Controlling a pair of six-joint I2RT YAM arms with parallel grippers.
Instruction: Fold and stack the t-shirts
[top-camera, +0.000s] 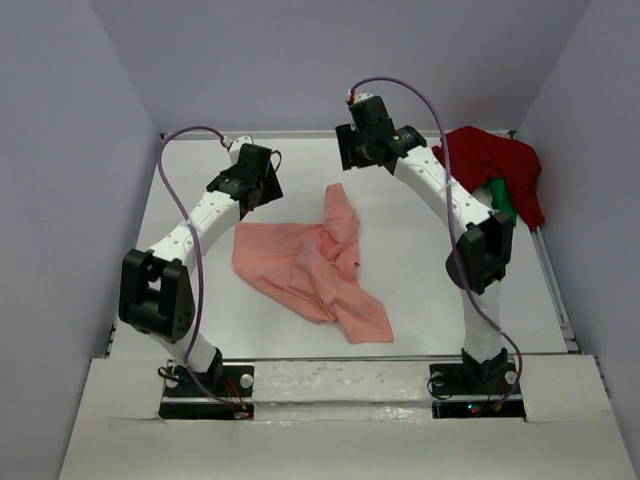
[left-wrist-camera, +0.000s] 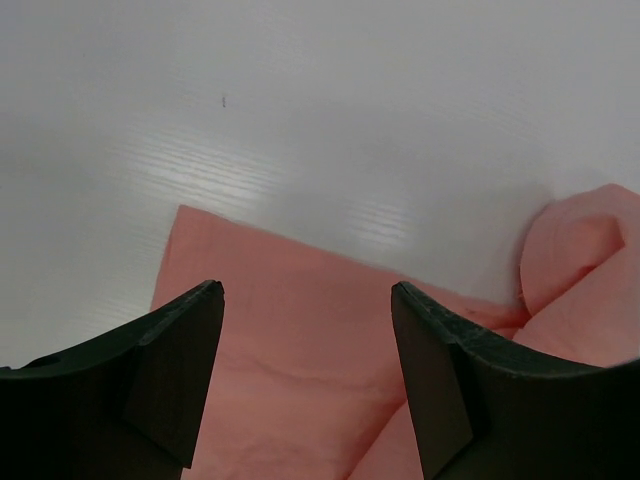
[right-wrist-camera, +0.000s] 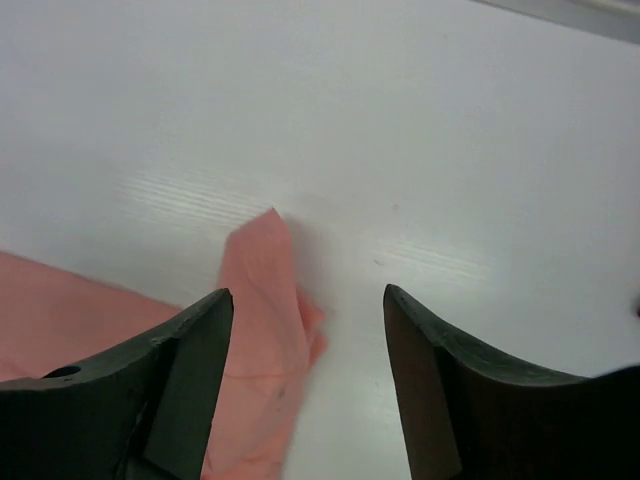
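We take the salmon-pink t-shirt (top-camera: 310, 265) as our landmark. It lies crumpled and only partly spread on the white table (top-camera: 420, 290), with one narrow strip reaching away toward the far side.

Our left gripper (left-wrist-camera: 307, 296) hovers over the shirt's far left corner, its fingers spread wide with nothing between them. In the left wrist view that flat corner lies under the gap, and the cloth bunches up off to the right.

Our right gripper (right-wrist-camera: 307, 293) hangs above the far tip of the narrow strip, likewise released and holding nothing. The pointed end of the cloth sits under the gap, closer to the finger on the left of that view.

Both grippers are well above the cloth, and neither one touches it.

Well apart from the pink shirt, off beyond its right side and farther back, the dark red t-shirt (top-camera: 490, 160) sits in a heap. A little of the bright green t-shirt (top-camera: 503, 195) shows from under its near edge.
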